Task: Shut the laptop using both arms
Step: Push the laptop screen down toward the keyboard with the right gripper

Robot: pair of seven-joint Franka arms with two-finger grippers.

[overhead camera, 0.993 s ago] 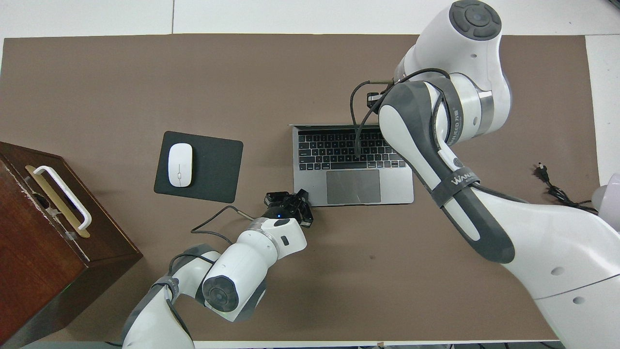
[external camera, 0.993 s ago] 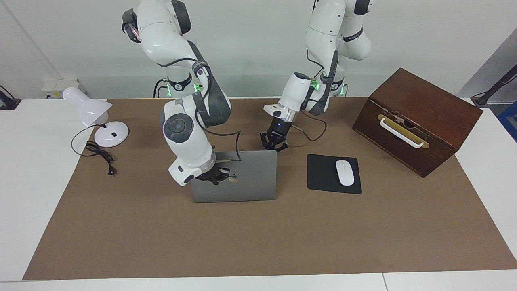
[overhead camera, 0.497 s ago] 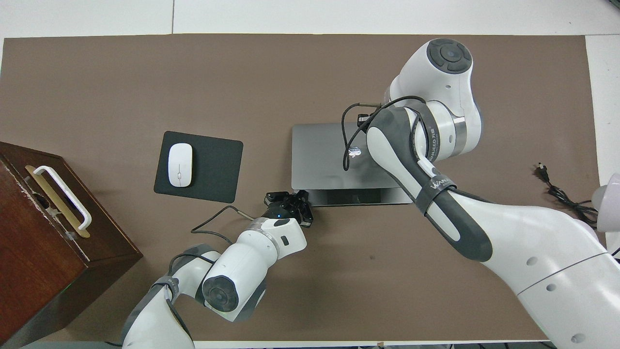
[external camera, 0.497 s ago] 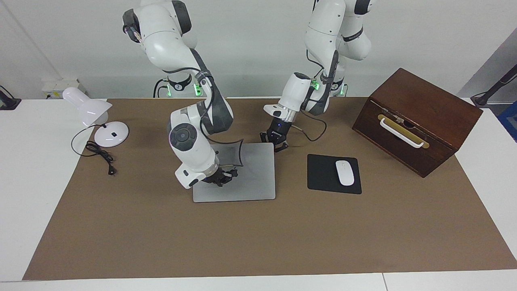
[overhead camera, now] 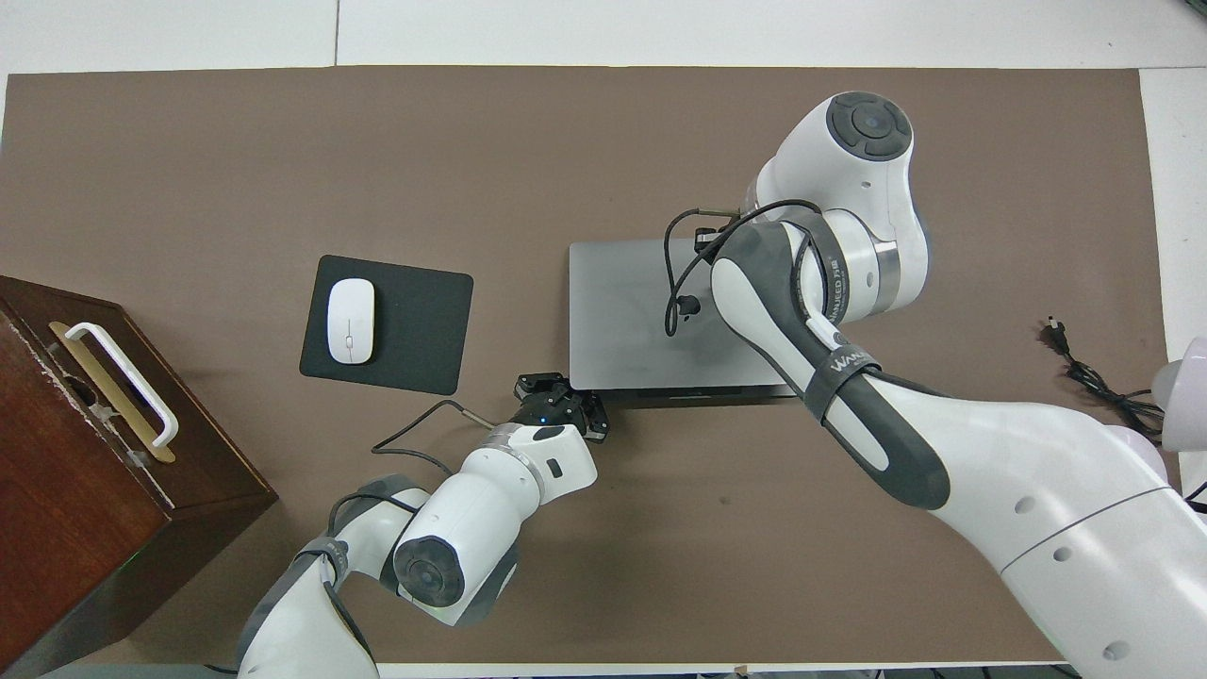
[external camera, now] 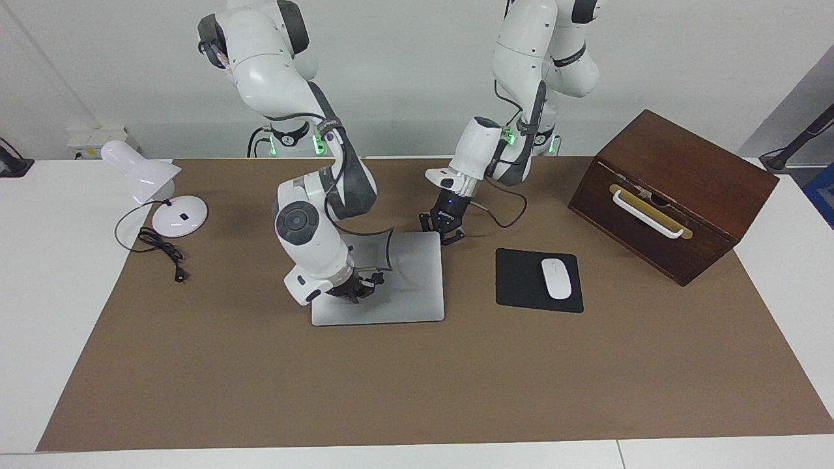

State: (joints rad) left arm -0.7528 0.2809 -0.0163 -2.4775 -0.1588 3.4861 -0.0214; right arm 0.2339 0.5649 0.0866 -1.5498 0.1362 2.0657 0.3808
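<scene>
The silver-grey laptop lay shut and flat mid-table, at nine o'clock of the mouse pad in the facing view. Right gripper rested clenched, empty, on its lid; left gripper, clenched, empty, met its robot-side corner

The laptop is silver-grey. The arms are white with dark grey joints. The mat on the table is brown. The mouse pad is black, the mouse white. The box is dark brown wood with a white handle. The lamp is white, its cable black.
</scene>
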